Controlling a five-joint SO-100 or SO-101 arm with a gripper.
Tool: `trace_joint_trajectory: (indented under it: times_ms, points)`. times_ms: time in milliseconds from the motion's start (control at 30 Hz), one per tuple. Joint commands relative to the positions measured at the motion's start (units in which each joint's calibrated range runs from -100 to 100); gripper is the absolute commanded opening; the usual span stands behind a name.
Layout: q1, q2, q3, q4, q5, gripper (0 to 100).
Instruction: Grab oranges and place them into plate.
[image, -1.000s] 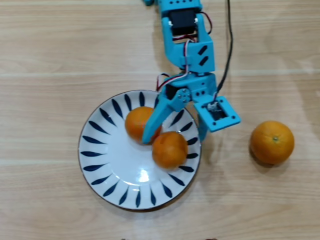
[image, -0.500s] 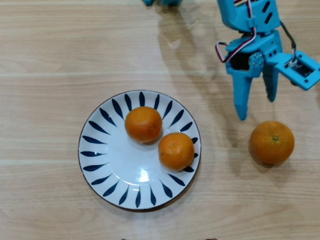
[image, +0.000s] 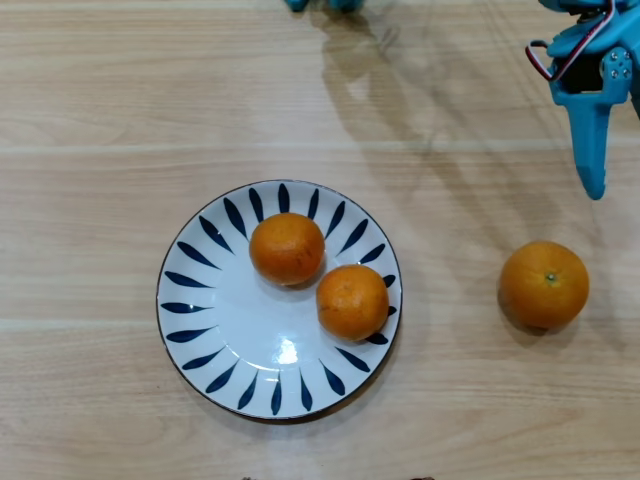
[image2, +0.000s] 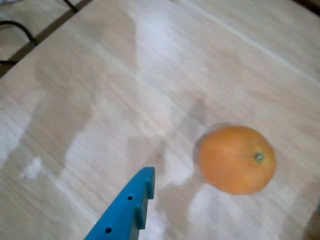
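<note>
While I watch through the wrist view, one blue finger (image2: 131, 206) of the gripper rises from the bottom edge, pointing up and to the right. Only this one finger shows, so I cannot tell whether the claw is spread or pressed together. Beyond its tip, to the right, the larger orange (image2: 238, 159) sits alone on the pale wooden table (image2: 100, 90), its green stem dot facing the camera. Nothing touches it.

From the overhead view, the gripper (image: 612, 175) hangs at the top right corner, mostly cut off by the edge, one finger pointing down toward that same larger orange (image: 544, 285), with bare table between them. Well apart to the left lies the plate (image: 215, 345), white with dark blue leaf strokes around its rim. Two smaller oranges rest on it: one (image: 287, 248) toward the top, the other (image: 352, 301) just beside it toward the right rim, touching or nearly so.
</note>
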Motion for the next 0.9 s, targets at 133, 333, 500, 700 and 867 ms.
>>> trace_joint_trajectory:
  times_ms: [133,333,500,700,867]
  points:
    - [-1.3,7.0,-2.6,-3.9,-8.2,55]
    - [0.1,13.1,-2.5,-14.9,-8.2,56]
    - [2.7,18.7,-2.5,-20.3,-6.2,56]
    - [5.8,18.7,1.8,-20.4,-3.6,56]
    - [7.5,19.5,3.9,-21.0,-3.4,55]
